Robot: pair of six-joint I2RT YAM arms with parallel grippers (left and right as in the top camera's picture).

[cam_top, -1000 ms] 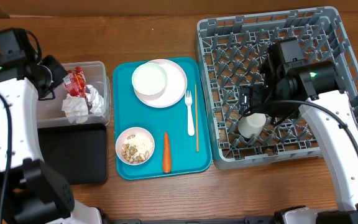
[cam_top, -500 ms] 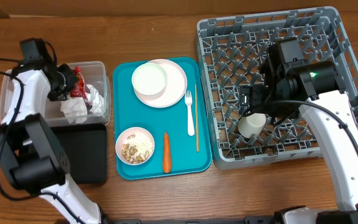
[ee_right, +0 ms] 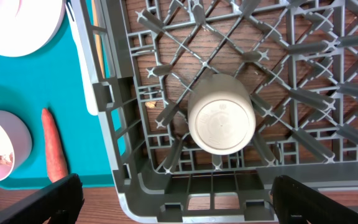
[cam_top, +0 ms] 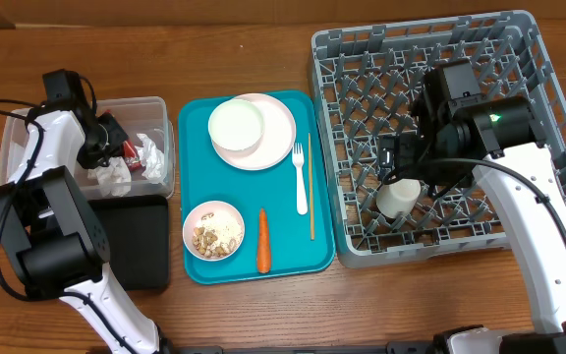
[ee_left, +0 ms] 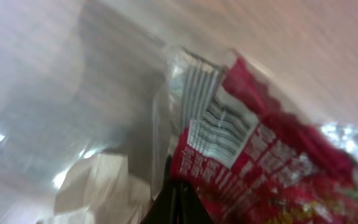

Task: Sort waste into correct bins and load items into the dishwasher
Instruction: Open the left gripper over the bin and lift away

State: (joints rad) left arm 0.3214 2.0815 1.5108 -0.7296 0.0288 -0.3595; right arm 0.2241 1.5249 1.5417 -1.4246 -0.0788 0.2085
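The large square grey plastic dish rack (cam_top: pixel 548 88) lies beneath my right gripper (ee_right: pixel 185 200); the clear plastic rectangular tub (cam_top: pixel 157 106) surrounds my left gripper (cam_top: pixel 107 147). Crumpled white paper napkins (cam_top: pixel 116 175) sit just under the left jaws, which are shut empty against the red shiny snack wrapper (ee_left: pixel 260 168). I should lift straight with the jaws still shut, lest the foil cling. My right jaws stand released above the small white cup (ee_right: pixel 221 122).
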